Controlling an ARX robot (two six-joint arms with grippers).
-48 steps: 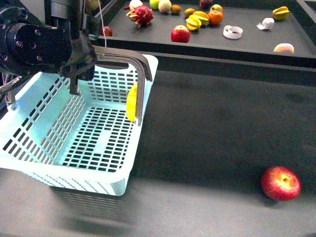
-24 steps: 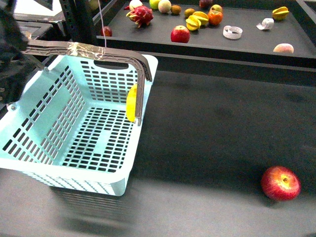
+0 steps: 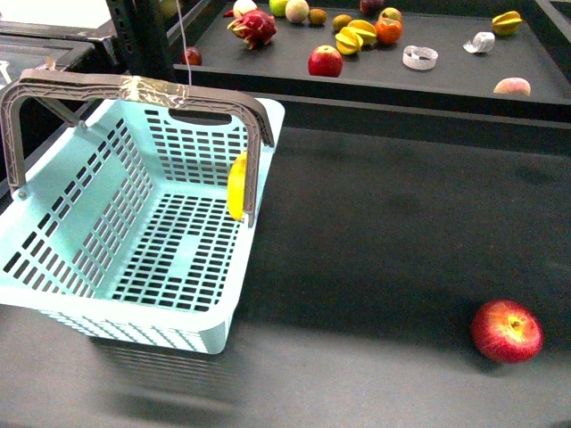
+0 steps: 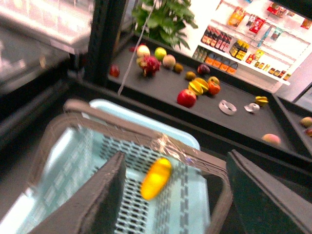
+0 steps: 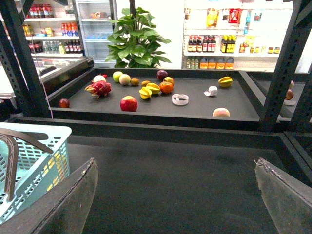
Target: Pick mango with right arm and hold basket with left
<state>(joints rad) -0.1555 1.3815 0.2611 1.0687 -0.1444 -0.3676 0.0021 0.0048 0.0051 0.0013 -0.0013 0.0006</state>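
Note:
The turquoise basket [image 3: 134, 241] stands at the left of the dark table with its taped grey-brown handle [image 3: 152, 89] raised. The yellow-orange mango [image 3: 236, 185] lies inside it against the right-hand wall. Neither arm shows in the front view. In the left wrist view my left gripper [image 4: 175, 161] is open and empty above the basket [image 4: 192, 204], over the taped handle [image 4: 161, 141] and the mango [image 4: 156, 178], touching neither. My right gripper [image 5: 175, 163] is open and empty over bare table, with the basket [image 5: 39, 165] off to one side.
A red apple [image 3: 507, 331] lies on the table at the front right. A raised shelf [image 3: 446, 76] behind holds a dragon fruit [image 3: 254, 27], a second red apple [image 3: 326, 61], star fruits [image 3: 357, 37], tape rolls [image 3: 420, 58] and a peach [image 3: 512, 86].
My left arm, which was over the basket's left handle end, has drawn back out of the front view. The whole handle now shows. The basket, mango and apple have not moved.

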